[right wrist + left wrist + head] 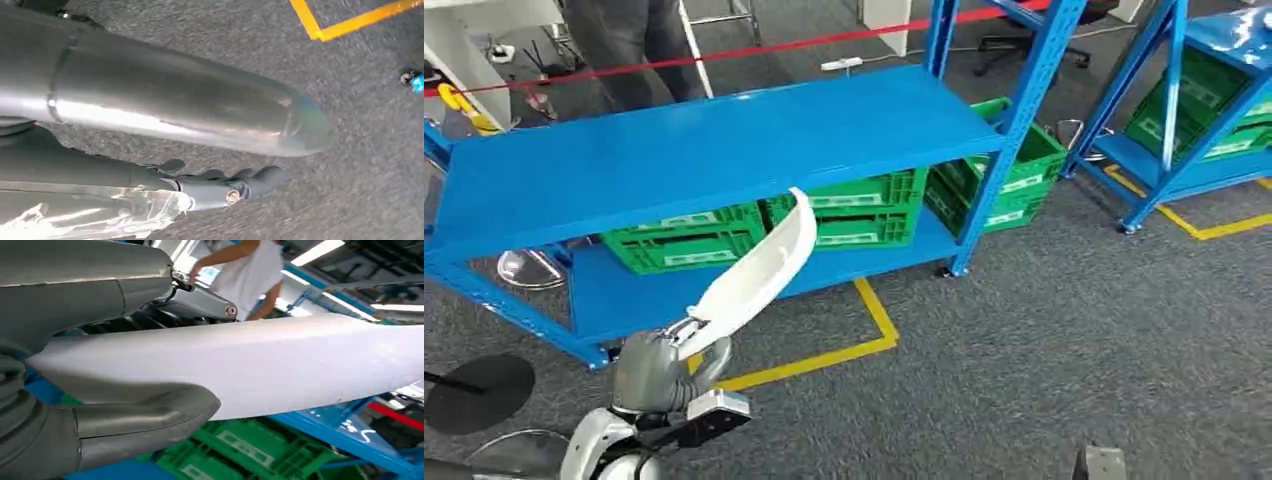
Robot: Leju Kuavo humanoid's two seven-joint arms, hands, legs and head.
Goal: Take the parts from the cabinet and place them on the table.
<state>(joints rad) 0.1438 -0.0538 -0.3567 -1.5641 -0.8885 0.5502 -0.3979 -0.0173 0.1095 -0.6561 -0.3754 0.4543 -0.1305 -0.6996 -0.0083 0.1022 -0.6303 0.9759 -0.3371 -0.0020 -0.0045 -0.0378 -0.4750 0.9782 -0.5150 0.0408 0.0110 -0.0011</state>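
Left hand: the left hand (686,345) grips one end of the long white curved part (759,270), thumb (145,415) pressed under it.
Part: it slants up from the hand, its far tip level with the front edge of the blue rack's (704,150) top shelf.
Right hand: the right hand (200,187) hangs over grey carpet, fingers spread, holding nothing.
Under the shelf: green crates (689,240) sit on the lower shelf.
Floor by the rack: yellow tape (879,320) marks the carpet at its base.
Behind the rack: a person (634,45) stands beyond a red line.
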